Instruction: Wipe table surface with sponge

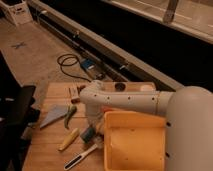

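**Claw (91, 130) squeezed tight on the sponge (88, 135)**

The sponge sits low on the wooden surface (50, 152), just beside the yellow bin (135, 150). A sideways wipe could bump the bin or shove the brush (82, 156) off the edge.

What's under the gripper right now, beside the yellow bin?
The small blue-grey sponge block shows below the shut gripper, on the light-brown wooden plank tabletop left of the big yellow plastic bin. The white wrist covers the contact, so the grip itself is hidden.
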You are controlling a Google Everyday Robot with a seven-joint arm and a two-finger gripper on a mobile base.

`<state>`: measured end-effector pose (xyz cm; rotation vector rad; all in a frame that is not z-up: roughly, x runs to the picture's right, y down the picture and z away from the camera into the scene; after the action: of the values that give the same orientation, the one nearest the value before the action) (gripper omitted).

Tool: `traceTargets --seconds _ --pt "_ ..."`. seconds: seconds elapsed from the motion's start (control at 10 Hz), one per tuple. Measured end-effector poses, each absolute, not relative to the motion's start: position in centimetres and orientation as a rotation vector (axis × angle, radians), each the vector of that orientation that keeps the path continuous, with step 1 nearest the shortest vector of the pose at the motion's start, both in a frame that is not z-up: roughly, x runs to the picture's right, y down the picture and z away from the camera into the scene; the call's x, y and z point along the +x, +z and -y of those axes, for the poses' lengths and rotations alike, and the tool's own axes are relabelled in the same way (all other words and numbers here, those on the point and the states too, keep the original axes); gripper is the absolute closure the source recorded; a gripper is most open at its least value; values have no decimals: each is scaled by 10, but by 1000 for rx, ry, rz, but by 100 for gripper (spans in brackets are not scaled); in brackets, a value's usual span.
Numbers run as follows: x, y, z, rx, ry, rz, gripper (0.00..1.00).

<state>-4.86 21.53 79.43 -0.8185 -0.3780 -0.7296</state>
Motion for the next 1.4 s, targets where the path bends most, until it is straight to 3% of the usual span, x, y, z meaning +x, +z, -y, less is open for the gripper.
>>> traceTargets --seconds 0.7,1.0,1.4 --pt "-61 827 -196 -802 -734 377 100" --pt "-92 812 -209 -794 -770 458 100" --pt "-78 785 -239 -864 -750 455 100"
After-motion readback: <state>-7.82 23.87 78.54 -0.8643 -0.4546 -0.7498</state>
